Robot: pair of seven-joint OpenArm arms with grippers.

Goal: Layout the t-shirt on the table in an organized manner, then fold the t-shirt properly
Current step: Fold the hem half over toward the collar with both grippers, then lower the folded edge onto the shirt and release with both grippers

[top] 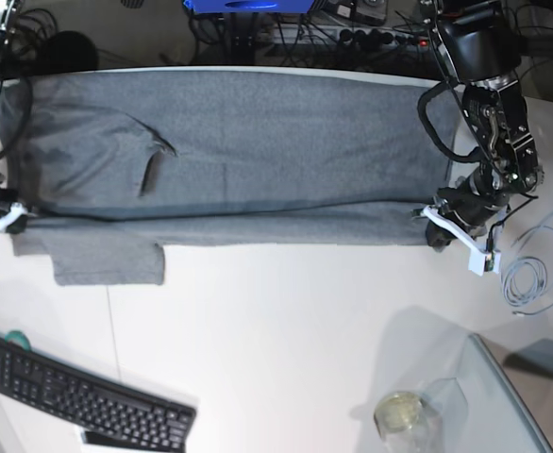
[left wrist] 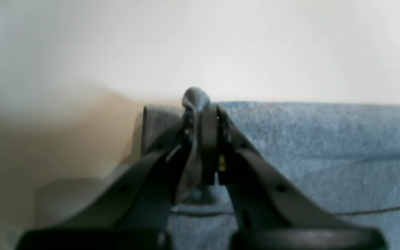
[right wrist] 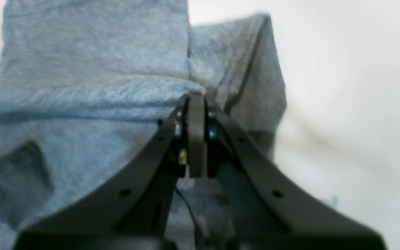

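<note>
While t-shirt [top: 229,142] spans table [top: 286,321], keyboard [top: 78,396], jar [top: 399,413], cable [top: 527,278] nearby

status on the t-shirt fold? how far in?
Done: the t-shirt lies spread across the table, and its near long edge looks doubled over along the whole width. In hand: the left gripper and right gripper are each shut on an end of that folded edge. Left: a sleeve sticks out below, and the long strip is not yet folded down to a compact shape.
</note>
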